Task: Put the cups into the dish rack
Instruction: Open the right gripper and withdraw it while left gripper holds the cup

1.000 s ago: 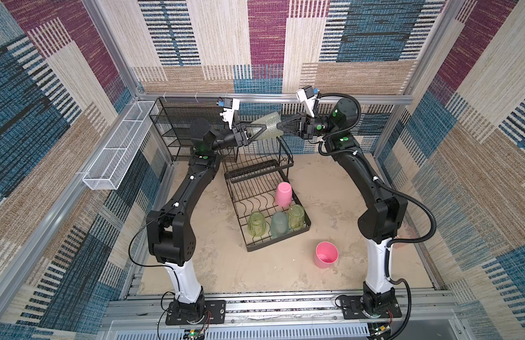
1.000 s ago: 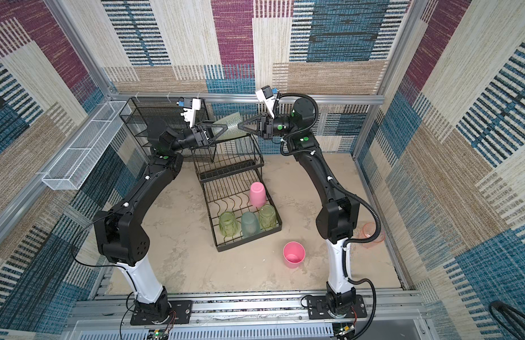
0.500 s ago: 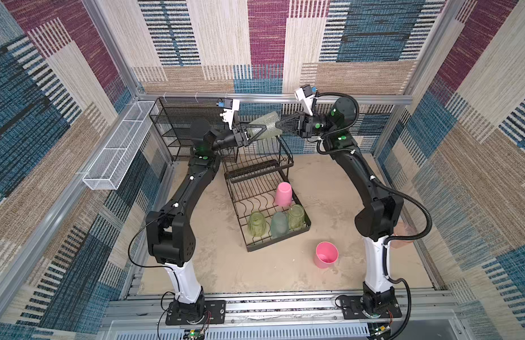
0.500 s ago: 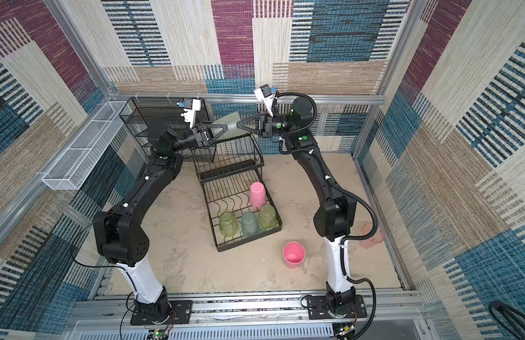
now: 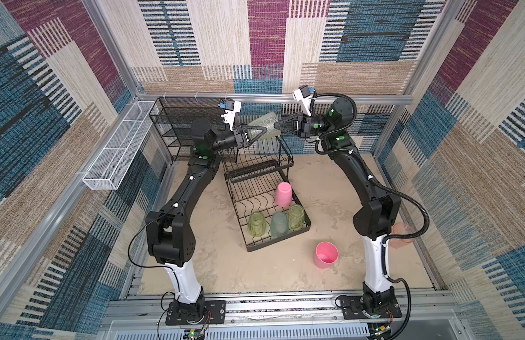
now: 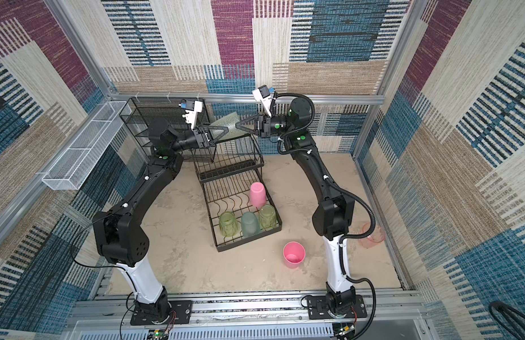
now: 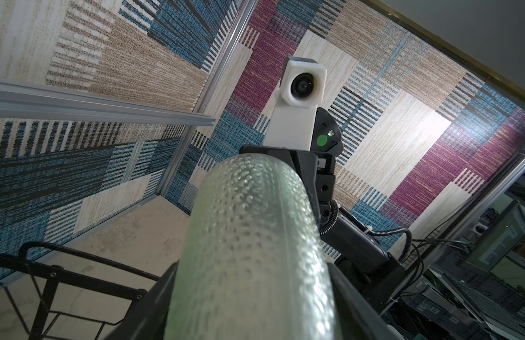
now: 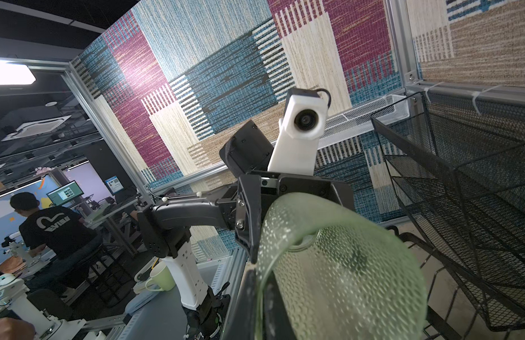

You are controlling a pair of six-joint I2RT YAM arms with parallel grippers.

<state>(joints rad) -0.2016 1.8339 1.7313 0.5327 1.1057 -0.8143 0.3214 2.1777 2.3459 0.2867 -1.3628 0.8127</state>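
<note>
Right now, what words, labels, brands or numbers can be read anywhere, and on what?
"EVISU", blurred, so only likely: back of a person's black T-shirt, right wrist view.
Monitors: too small to read.
Cups and rack: no lettering.

Top views look down; wrist views, close, share one cup (image 7: 249, 250).

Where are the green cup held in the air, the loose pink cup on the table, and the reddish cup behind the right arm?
held green cup (image 5: 270, 127), in a top view, textured side wall.
loose pink cup (image 5: 327, 249), in a top view, outer wall.
reddish cup (image 6: 378, 235), in a top view, translucent side wall.
</note>
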